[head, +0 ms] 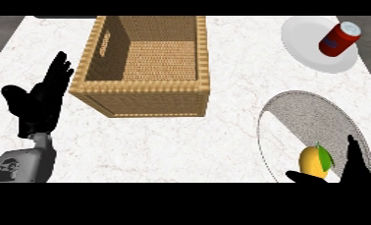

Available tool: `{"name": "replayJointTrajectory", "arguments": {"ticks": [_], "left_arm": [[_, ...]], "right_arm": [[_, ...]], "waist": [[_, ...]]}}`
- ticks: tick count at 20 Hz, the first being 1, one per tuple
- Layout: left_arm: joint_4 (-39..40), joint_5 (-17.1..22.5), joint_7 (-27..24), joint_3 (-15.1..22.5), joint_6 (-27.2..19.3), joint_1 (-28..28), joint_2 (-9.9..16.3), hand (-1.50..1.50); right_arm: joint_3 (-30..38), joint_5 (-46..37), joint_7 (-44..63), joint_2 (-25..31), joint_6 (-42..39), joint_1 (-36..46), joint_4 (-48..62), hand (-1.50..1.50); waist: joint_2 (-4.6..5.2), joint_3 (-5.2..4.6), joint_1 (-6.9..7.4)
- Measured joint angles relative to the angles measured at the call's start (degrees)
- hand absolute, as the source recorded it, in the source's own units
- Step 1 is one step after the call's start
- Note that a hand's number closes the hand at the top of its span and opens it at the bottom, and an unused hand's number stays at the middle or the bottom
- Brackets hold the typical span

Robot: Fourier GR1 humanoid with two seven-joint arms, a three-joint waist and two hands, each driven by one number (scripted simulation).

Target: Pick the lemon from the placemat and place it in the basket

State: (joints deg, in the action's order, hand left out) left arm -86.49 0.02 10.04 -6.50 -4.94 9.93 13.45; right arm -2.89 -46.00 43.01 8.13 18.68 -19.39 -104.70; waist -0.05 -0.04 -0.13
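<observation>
We see a basket (pixel 145 89) of woven wicker, rough and matt, on a white marbled counter (pixel 145 145) that looks smooth. The placemat (pixel 301 116) appears grainy and speckled grey. The plate (pixel 304 47) is plain matt white; the can (pixel 339 38) shines like metal.

Basket (pixel 145 67) left of centre, can (pixel 339 38) on plate (pixel 308 47) far right, lemon (pixel 314 161) on placemat (pixel 304 121) near right

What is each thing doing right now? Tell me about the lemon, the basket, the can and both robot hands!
Lemon: on the placemat, between the right robot hand's thumb and fingers, not lifted.
Basket: upright, nothing inside.
Soda can: standing on the white plate.
Left robot hand: open, resting beside the basket.
Right robot hand: open around the lemon.
</observation>
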Motion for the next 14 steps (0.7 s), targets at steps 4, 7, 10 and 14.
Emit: {"name": "replayJointTrajectory", "arguments": {"ticks": [4, 7, 10, 14], "left_arm": [[-0.43, -0.40, 0.38, -0.25, 0.22, -0.25, -0.55, 0.00], [0.12, -0.60, 0.55, -0.27, 0.22, 0.72, -0.87, 0.00], [0.12, -0.99, 0.12, -0.05, 0.06, 0.18, -1.34, 0.00], [0.43, -0.93, 0.06, -0.40, 0.35, 0.53, -1.15, 0.00]], "right_arm": [[1.29, 0.37, -0.94, -0.26, -0.98, 1.09, 1.60, -1.50], [2.09, 2.17, -3.17, -0.11, -1.56, 2.14, 3.99, 1.50], [1.29, 3.60, -4.15, 0.53, -4.32, 2.10, 3.67, 1.50], [1.10, 4.67, -7.59, 1.74, -5.67, 1.33, 4.43, 1.50]], "waist": [[-0.11, -0.18, -0.07], [-0.34, -0.59, -0.16], [-0.45, -0.78, -0.16], [-0.63, -1.12, -0.19]]}}
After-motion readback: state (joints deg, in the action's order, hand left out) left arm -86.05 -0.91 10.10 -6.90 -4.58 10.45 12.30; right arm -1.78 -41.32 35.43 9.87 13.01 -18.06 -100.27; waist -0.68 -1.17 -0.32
